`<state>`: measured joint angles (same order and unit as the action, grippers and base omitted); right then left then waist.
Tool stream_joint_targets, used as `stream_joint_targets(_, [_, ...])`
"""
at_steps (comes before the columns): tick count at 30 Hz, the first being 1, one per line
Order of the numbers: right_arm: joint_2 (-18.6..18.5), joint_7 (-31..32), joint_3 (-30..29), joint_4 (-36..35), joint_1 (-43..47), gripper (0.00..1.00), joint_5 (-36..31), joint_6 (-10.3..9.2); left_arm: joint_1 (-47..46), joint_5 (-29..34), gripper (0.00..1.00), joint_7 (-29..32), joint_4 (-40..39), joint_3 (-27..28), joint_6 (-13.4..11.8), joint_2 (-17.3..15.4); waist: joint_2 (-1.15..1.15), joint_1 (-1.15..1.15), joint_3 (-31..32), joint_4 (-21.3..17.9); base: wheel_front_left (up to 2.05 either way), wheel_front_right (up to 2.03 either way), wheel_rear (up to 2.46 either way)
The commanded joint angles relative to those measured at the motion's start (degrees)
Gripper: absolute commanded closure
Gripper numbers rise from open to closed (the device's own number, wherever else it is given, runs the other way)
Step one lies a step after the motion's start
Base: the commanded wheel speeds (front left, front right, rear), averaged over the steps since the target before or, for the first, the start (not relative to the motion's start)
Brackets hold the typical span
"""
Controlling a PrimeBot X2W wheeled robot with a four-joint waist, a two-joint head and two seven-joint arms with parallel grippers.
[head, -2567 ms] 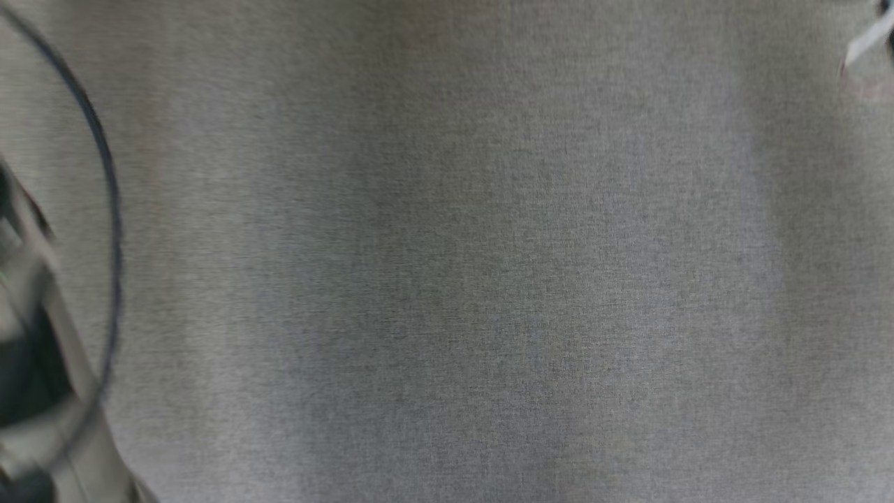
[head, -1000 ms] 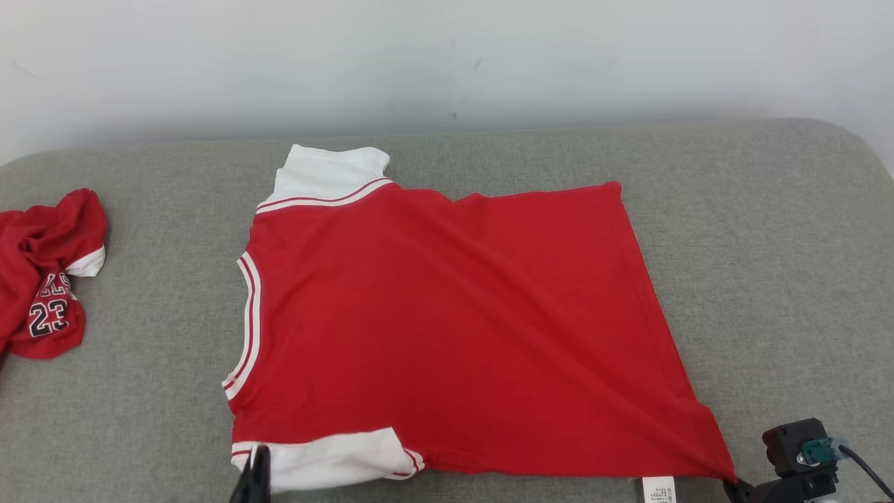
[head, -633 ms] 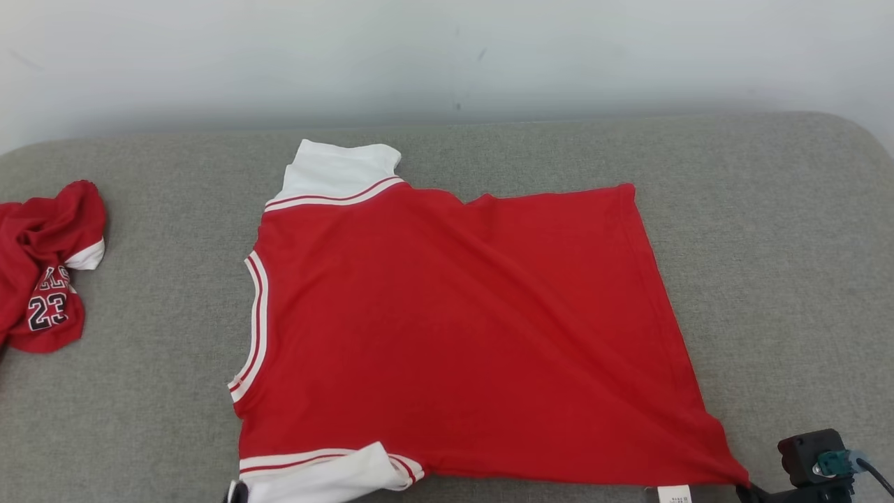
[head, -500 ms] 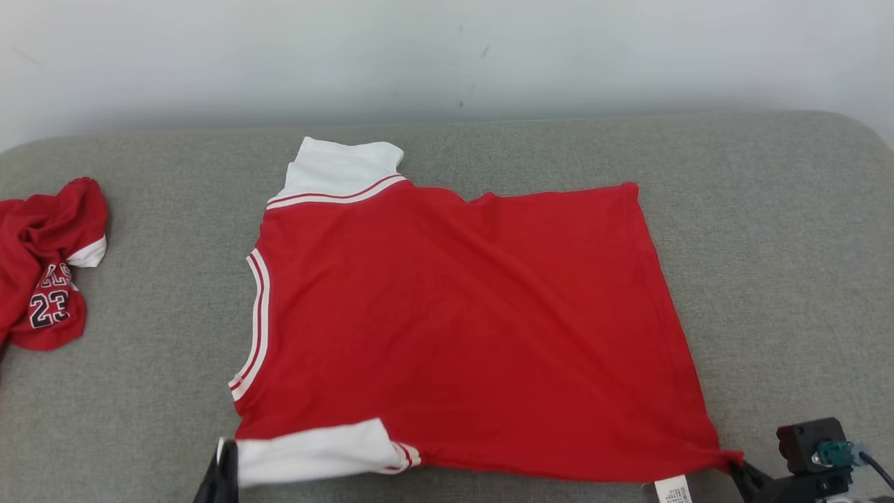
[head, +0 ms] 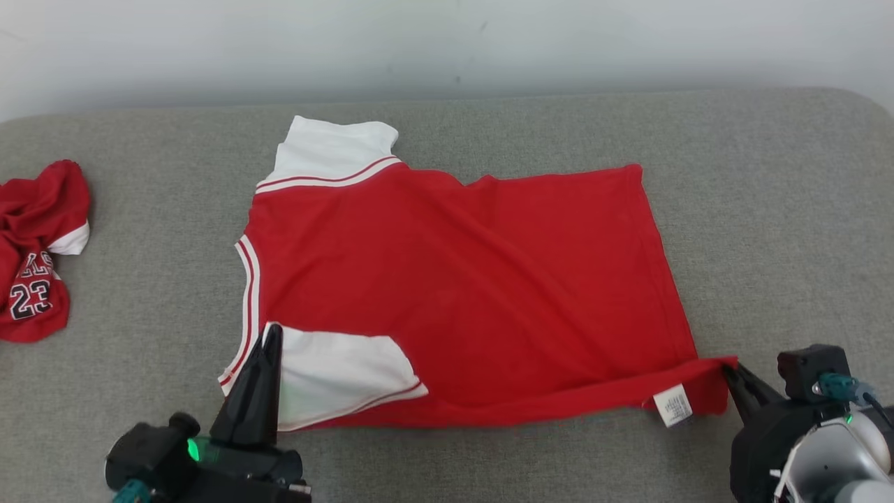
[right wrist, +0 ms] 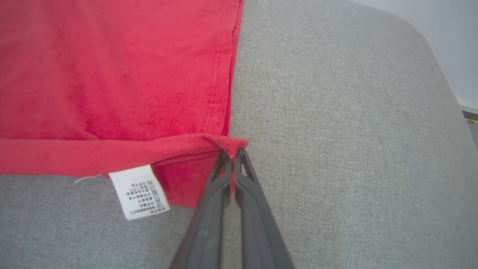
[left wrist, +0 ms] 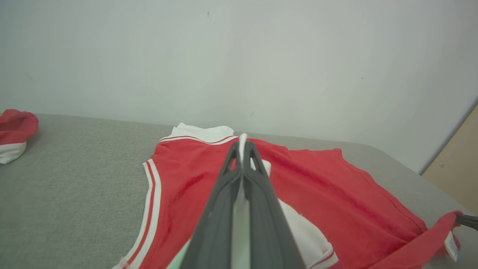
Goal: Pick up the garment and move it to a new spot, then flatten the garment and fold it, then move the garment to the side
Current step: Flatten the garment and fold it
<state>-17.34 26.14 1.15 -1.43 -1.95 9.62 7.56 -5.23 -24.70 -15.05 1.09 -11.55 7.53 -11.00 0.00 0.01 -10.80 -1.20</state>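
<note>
The red garment [head: 461,279] lies spread on the grey cushion [head: 768,209]. The left gripper [head: 271,337] holds its fingers [left wrist: 220,201] closed on the white near sleeve. The right gripper [head: 728,370] pinches the near hem corner, beside the label [head: 674,405].

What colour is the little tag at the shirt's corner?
White with small dark print; the tag shows best in the right wrist view.

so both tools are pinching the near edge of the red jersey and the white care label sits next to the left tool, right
Not quite: the white care label sits next to the right tool, as the right wrist view shows. Both tools do pinch the near edge of the red jersey, the left tool included.
</note>
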Motion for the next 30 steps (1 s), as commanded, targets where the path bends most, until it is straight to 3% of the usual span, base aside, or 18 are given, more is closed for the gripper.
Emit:
stream_joint_targets(1, [-0.28, -0.78, 0.54, 1.20, -1.61, 1.00, -0.32, -0.11, -1.55, 0.55, 1.00, -0.14, 0.94, -0.26, -0.16, -0.17, 0.00, -0.01, -0.68, -0.43, 0.00, 0.00, 0.00])
stream_joint_targets(11, [-1.61, -6.90, 3.33, 10.85, -10.16, 1.00, -0.39, -0.11, -10.52, 1.76, 1.00, -0.13, 6.61, -0.69, -0.16, -0.99, 0.00, -0.01, -3.54, -0.73, 0.00, 0.00, 0.00])
stream_joint_targets(20, [-1.20, -10.93, 6.02, 14.99, -14.62, 1.00, 0.15, -0.11, -14.06, 2.34, 1.00, -0.14, 8.59, 0.02, -0.16, -1.51, 0.00, -0.01, -4.94, -1.05, 0.00, 0.00, 0.00])
stream_joint_targets(30, [-1.76, -13.32, 7.77, 18.00, -18.28, 1.00, 0.88, -0.11, -13.28, 3.28, 1.00, -0.14, 7.56, 3.94, -0.16, 0.67, 0.00, -0.01, -5.84, -0.58, 0.00, 0.00, 0.00])
